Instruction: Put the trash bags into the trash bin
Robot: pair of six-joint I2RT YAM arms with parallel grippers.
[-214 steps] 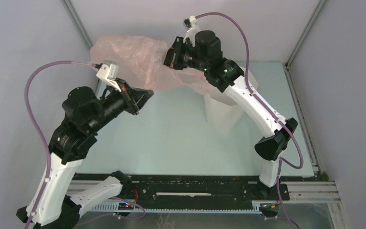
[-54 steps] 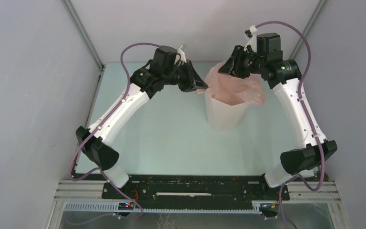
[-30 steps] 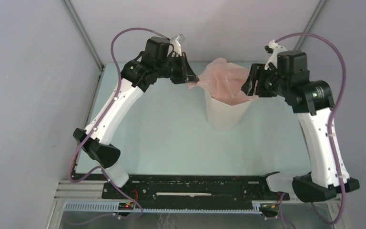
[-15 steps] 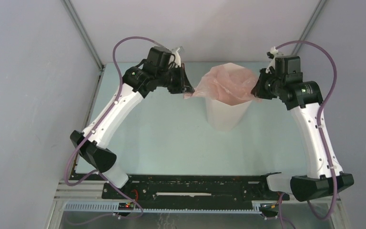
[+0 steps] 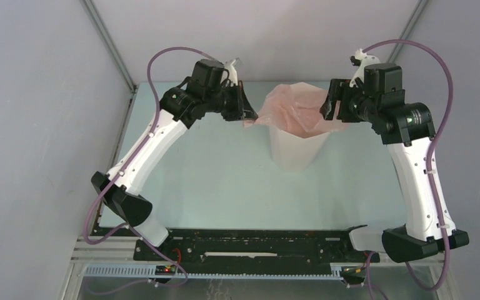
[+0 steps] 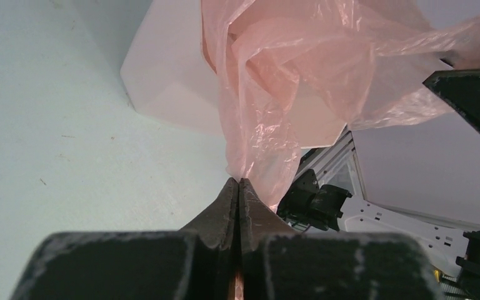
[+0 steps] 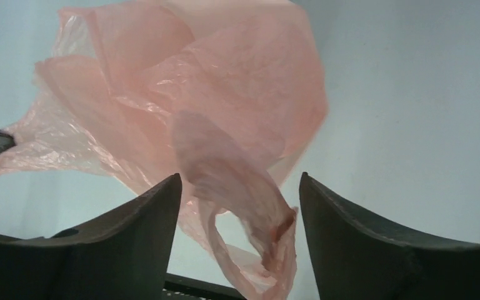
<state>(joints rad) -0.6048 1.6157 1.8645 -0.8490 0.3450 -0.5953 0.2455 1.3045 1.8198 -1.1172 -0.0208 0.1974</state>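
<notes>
In the top view the trash bin (image 5: 297, 150) stands upright on the pale surface (image 5: 225, 181), in the upper middle of the frame. The trash bag (image 5: 294, 109) is bunched over the bin's mouth. Its pink film fills the opening and rises in crumpled folds above the rim.

The left hand (image 5: 248, 116) sits just left of the rim, at about rim height. One corner of the bag is drawn out sideways to it. In the left wrist view this hand (image 6: 238, 182) has its fingers pressed fully together on a narrow tail of the film. From that pinch the trash bag (image 6: 275, 81) fans upward across the frame's centre. The white faceted trash bin (image 6: 169, 81) shows behind it at upper left.

The right hand (image 5: 330, 107) is at the right side of the rim, against the bag's folds. In the right wrist view its fingers stand wide apart, clamping nothing (image 7: 239, 180). The trash bag (image 7: 212, 94) billows across the upper half of that frame. A loose loop of film hangs down in the gap between the fingers. Whether the loop touches either finger cannot be told.
</notes>
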